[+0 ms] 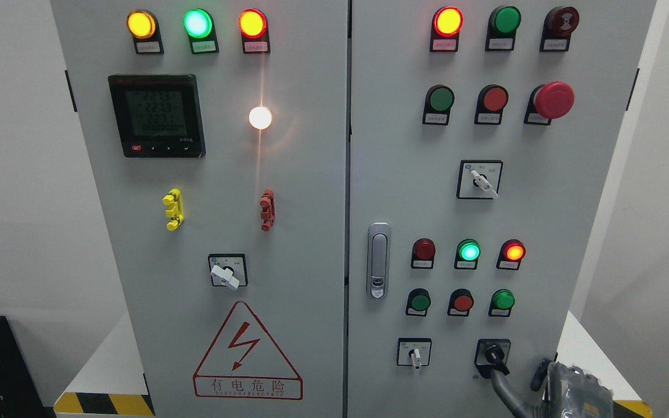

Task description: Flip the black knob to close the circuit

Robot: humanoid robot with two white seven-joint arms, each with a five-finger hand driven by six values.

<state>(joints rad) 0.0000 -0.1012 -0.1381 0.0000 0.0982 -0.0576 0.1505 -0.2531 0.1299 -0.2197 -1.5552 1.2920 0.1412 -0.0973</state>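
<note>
Cabinet: painted metal, matt grey, smooth. Black knob: glossy plastic. Door handle: bright metal, satin sheen. Emergency button: smooth red plastic. Meter: black plastic bezel, glossy screen. Right hand: dark fingers, grey shell under glossy clear film.

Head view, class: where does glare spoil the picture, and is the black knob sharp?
Head view: the white lamp blooms, throwing a vertical streak down the left door; the lit top lamps wash out; the black knob is fairly sharp, the right robot hand beside it softer at the bottom edge.
</note>
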